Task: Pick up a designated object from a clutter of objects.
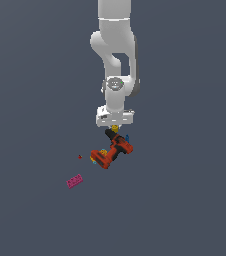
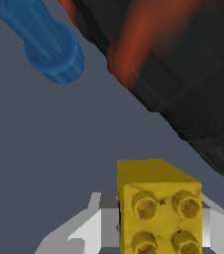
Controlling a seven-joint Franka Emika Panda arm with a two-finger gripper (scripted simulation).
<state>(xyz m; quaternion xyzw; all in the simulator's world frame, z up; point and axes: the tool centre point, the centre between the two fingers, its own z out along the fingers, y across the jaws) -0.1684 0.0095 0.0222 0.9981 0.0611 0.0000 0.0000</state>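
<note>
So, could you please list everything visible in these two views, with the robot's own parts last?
Yellow brick: one, mustard yellow with studs, between the fingers in the wrist view, just under the tool in the exterior view.
Power drill: one, orange-red and black, lying on the floor below the arm.
Blue piece: one, blue, cylindrical, beside the drill.
Small yellow-and-blue bits: a few, exact count unclear, at the drill's end toward the exterior view's left.
Pink brick: one, flat, studded, apart from the drill toward the exterior view's left.
Red bit: one, tiny, between pink brick and drill.
Floor: grey.
Arm: one, white.
Tool: one, pale fingers either side of the yellow brick.
</note>
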